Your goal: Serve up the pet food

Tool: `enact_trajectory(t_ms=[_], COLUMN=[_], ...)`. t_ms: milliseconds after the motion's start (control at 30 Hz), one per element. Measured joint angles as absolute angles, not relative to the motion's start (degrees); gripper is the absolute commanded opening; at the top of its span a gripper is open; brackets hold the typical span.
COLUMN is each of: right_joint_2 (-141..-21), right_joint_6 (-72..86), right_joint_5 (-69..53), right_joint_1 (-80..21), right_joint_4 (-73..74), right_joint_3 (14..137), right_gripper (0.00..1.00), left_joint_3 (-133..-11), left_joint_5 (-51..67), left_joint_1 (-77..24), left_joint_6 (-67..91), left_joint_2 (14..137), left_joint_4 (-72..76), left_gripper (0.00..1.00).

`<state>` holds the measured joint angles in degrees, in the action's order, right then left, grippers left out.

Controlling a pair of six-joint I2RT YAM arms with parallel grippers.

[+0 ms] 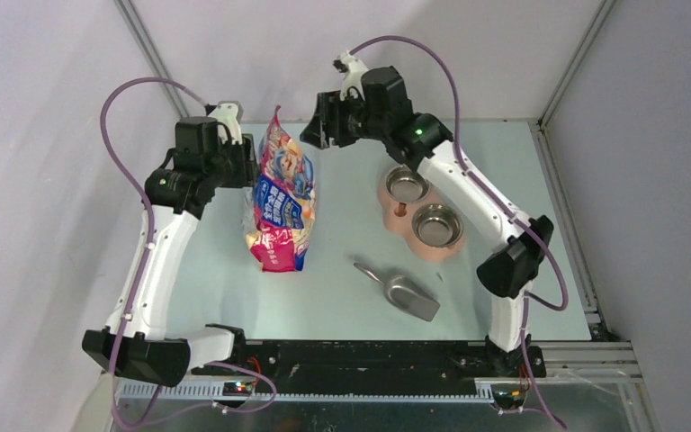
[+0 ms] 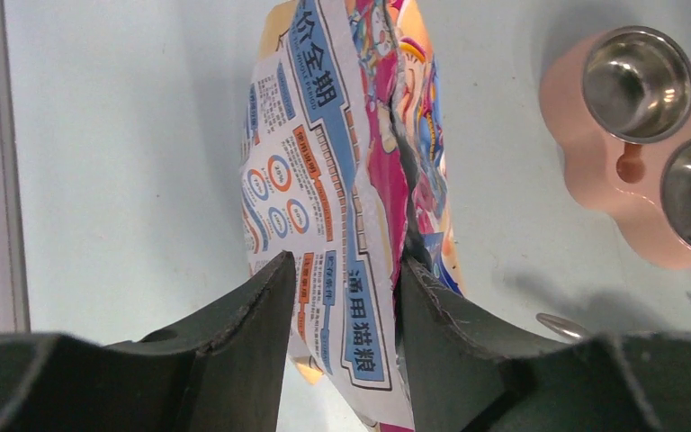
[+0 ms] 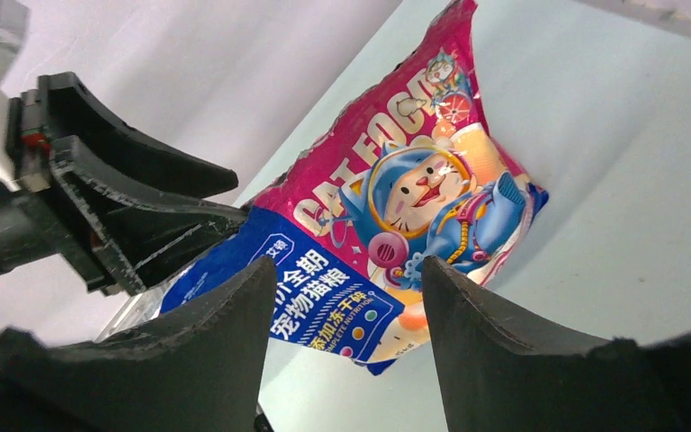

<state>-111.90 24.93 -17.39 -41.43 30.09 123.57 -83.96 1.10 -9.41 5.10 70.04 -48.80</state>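
Clearly the main hazard sits with the bag (image 1: pixel 281 202), which stands on edge on the counter (image 1: pixel 207 288) with neither gripper holding it. The left gripper (image 2: pixel 345 265) is part open at a printed panel near the bag's top, its fingers apart on either side of the foil. The right gripper (image 3: pixel 349 265) hangs released just beside the top edge, jaws apart with nothing between them. We see no pet food anywhere in the open, so we judge it is all inside the bag. Both steel bowls (image 1: pixel 407 186) of the pink feeder (image 1: pixel 387 196) look empty. The glossy foil is slick and thin, so a one-sided pinch could slip or crumple, and the bag could flop over. If its mouth is open, which we cannot tell for certain, kibble would scatter across the counter instead of reaching the feeder. The scoop (image 1: pixel 405 292) lies well apart from the bag, nearer the feeder. Reaching for it with the right arm risks brushing the feeder and shoving the bowls out of place.
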Motion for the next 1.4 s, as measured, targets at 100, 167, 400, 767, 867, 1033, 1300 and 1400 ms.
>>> enact_trajectory(t_ms=[100, 167, 400, 767, 867, 1033, 1300, 1400], right_joint_2=[-109.3, -108.6, -109.0, -109.0, -109.0, -109.0, -109.4, -110.0], right_joint_6=[24.3, 23.9, 23.5, 22.2, 22.0, 22.0, 22.2, 22.2], right_joint_5=[-17.1, -17.2, -17.3, -16.0, -15.7, -15.2, -15.3, -15.2], right_joint_1=[-40.9, -41.2, -43.6, -45.0, -45.1, -45.0, -45.2, -45.5], right_joint_4=[29.9, 29.9, 30.5, 30.9, 30.9, 30.9, 30.9, 31.0], right_joint_3=[121.9, 121.0, 119.6, 117.0, 116.9, 116.9, 116.9, 116.9], right_gripper=[0.62, 0.62, 0.62, 0.61, 0.61, 0.61, 0.61, 0.61], left_joint_3=[-84.0, -84.0, -85.7, -97.1, -97.2, -94.9, -91.5, -91.6], left_joint_5=[0.1, 0.1, 2.8, 3.6, 2.5, -0.8, -1.3, -0.8], left_joint_1=[-9.4, -9.4, -9.3, -9.4, -9.6, -9.8, -9.8, -9.8], left_joint_6=[4.7, 4.5, 4.5, 3.7, 3.1, 0.9, -1.7, -1.7], left_joint_2=[70.0, 70.1, 72.4, 85.4, 85.1, 81.4, 76.5, 77.0], left_joint_4=[-48.9, -49.0, -49.7, -52.4, -52.8, -53.1, -55.2, -55.0], left_gripper=[0.52, 0.52, 0.52, 0.50, 0.50, 0.50, 0.50, 0.49])
